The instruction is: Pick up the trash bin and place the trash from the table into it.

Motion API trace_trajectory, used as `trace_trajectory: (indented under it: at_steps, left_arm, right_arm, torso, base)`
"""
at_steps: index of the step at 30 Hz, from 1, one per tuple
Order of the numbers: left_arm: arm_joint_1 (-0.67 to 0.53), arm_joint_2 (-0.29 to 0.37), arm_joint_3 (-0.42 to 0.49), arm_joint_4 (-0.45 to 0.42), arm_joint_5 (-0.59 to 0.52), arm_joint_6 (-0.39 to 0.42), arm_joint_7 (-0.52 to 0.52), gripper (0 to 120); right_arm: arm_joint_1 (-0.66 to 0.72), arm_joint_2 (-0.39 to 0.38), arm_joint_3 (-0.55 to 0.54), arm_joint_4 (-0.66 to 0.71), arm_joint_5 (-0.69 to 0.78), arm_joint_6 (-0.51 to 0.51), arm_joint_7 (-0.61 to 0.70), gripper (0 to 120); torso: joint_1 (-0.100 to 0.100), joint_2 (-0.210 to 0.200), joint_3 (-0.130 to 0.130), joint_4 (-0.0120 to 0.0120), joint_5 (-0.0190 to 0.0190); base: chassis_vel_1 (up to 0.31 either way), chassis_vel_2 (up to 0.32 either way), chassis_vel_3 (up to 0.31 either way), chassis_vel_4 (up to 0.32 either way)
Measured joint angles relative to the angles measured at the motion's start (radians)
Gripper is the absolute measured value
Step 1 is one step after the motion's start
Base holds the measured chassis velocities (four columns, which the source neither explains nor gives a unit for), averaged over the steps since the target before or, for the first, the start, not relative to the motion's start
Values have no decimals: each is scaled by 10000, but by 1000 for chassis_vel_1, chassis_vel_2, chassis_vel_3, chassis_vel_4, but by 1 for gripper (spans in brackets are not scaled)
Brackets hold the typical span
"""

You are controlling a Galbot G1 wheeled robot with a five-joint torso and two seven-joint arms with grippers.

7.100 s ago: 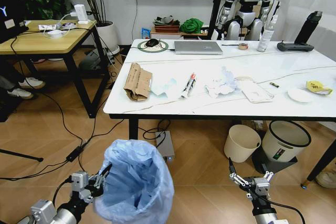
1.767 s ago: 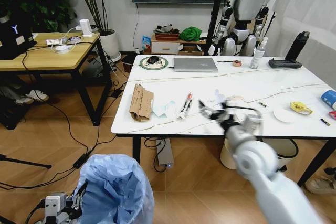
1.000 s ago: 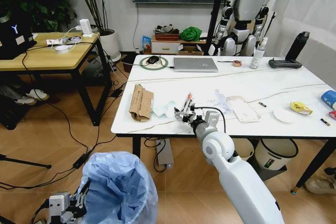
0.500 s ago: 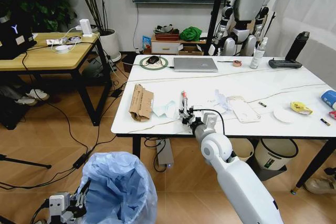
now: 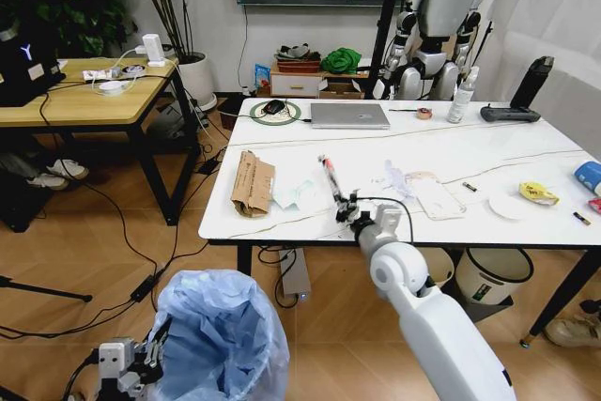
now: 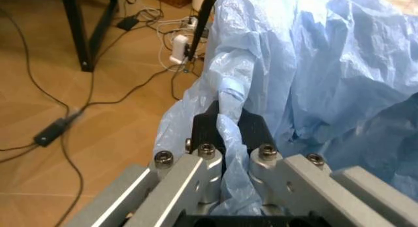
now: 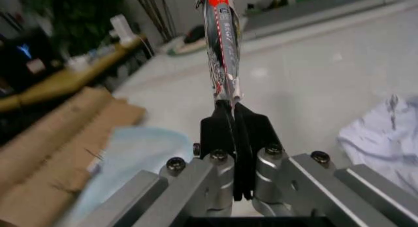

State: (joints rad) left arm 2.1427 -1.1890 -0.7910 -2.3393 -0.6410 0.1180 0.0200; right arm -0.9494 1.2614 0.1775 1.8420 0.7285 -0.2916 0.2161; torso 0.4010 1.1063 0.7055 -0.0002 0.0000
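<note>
White arm [image 5: 427, 316], black-tipped silver fingers [image 7: 222, 134]

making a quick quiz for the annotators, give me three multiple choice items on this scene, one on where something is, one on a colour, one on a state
1. Where does the brown cardboard piece lie?
A. on the table, near its left end
B. on the floor under the table
C. inside the trash bin

2. What colour is the bag lining the trash bin?
A. black
B. light blue
C. yellow

3. What is the right gripper doing?
A. hanging open over the laptop
B. shut on a red and white wrapper
C. resting on the floor

Answers:
1. A: the head view shows the cardboard flat on the marble top, beside a pale blue tissue.
2. B: the crinkly bag is light blue in the head and left wrist views, with the left gripper pinching its rim.
3. B: the right wrist view shows the jaws closed on the wrapper's end, and the wrapper standing up from them.
</note>
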Motion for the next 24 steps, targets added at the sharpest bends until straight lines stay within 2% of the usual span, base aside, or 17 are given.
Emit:
trace_trajectory:
  at_steps: [1, 4, 8, 9, 13, 14, 20, 24]
  left_arm:
    - [-98, 37, 74, 34, -87, 52, -13, 0]
    - [-177, 93, 130, 54, -171, 100, -20, 0]
    - [-280, 241, 183, 51, -334, 195, -27, 0]
    - [-280, 241, 183, 51, -334, 195, -27, 0]
    - [-332, 239, 169, 47, -380, 229, -35, 0]
    - [-332, 239, 169, 47, -380, 229, -35, 0]
    - [-338, 108, 151, 52, -336, 260, -36, 0]
    - [-293, 23, 153, 42, -269, 288, -31, 0]
  right_arm:
    - [-129, -122, 1, 253, 340, 458, -393, 0]
    - [-326, -351, -125, 649, 710, 978, -902, 0]
    - [-882, -1235, -1040, 1975, 1254, 1824, -1810, 0]
    - [-882, -1235, -1040, 1975, 1254, 1824, -1810, 0]
    - [-940, -2132, -2867, 2688, 1092, 2309, -2085, 0]
    - [-940, -2132, -2867, 2688, 1092, 2309, -2085, 0]
    - [-763, -2809, -4866, 2847, 735, 2767, -3045, 0]
    - [-567, -2838, -5642, 2599, 582, 3194, -3631, 0]
  torso:
    - [0, 0, 0, 1, -1]
    - [0, 0, 0, 0, 2]
    - [-1, 0, -1, -2, -1]
    - [-1, 0, -1, -2, -1]
    - [-1, 0, -1, 2, 2]
    - [-1, 0, -1, 2, 2]
    - [-1, 0, -1, 1, 0]
    - [-1, 0, -1, 2, 0]
  base:
    - [0, 0, 0, 0]
    - [0, 0, 0, 0]
    - [0, 0, 0, 0]
    - [0, 0, 0, 0]
    - [0, 0, 0, 0]
    - [0, 0, 0, 0]
    - [0, 0, 0, 0]
    - [0, 0, 0, 0]
